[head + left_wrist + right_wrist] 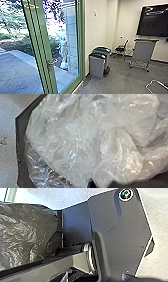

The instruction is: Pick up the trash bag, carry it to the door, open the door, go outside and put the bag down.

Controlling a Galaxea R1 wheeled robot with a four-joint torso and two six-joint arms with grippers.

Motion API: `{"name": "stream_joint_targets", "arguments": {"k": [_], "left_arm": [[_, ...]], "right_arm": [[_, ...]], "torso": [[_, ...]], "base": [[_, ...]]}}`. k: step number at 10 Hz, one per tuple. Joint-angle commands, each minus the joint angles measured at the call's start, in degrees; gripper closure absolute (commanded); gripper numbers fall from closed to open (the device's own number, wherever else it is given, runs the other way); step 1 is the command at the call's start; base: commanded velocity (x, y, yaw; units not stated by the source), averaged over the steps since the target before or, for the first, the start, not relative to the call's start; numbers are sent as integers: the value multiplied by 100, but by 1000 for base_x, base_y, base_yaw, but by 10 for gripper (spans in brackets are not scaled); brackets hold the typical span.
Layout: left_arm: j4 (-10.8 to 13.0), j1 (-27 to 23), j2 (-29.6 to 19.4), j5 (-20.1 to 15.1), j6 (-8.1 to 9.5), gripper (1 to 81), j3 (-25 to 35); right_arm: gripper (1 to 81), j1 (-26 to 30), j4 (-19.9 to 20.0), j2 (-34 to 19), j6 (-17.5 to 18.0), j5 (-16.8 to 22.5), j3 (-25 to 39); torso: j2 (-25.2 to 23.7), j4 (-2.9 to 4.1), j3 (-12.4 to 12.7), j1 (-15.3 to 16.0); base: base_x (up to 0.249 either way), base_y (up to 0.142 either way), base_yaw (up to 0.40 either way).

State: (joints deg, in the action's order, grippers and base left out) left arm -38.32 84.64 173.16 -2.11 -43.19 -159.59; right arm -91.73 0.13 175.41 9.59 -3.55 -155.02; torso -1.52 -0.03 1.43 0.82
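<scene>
The glass door (46, 47) has a green frame and stands left of centre in the head view, with its metal handle (50, 63) low on the upright. Crumpled, see-through plastic of the trash bag (82, 139) lies close before the left wrist camera, bunched against the dark tip of my left gripper (91, 183), which is shut on it. In the right wrist view, the bag (27, 233) bulges beside the robot's own plate and bar, looking darker there. How my right gripper stands cannot be told.
Two grey bins, one (97, 65) in front of a green-lidded one (102, 49), stand by the wall right of the door. Farther back are a chair (121, 48), a wheeled stand (142, 51) and a wall screen (153, 21). Paving (18, 72) and bushes lie beyond the glass.
</scene>
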Motion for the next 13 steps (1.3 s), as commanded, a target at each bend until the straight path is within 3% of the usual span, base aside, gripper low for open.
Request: {"name": "stream_joint_targets", "arguments": {"k": [1,6,13], "left_arm": [[52,-347,-35,-396,-13,811,-20],[52,-338,-26,-396,4,811,-20],[43,-346,-35,-395,4,811,-20]], "right_arm": [[10,265,-66,58,-28,293,16],[10,256,-66,58,-28,293,16],[10,238,-66,49,-37,293,8]], "torso": [[0,0,0,0],[0,0,0,0],[0,0,0,0]], "base": [[165,0,0],[164,0,0],[161,74,0]]}}
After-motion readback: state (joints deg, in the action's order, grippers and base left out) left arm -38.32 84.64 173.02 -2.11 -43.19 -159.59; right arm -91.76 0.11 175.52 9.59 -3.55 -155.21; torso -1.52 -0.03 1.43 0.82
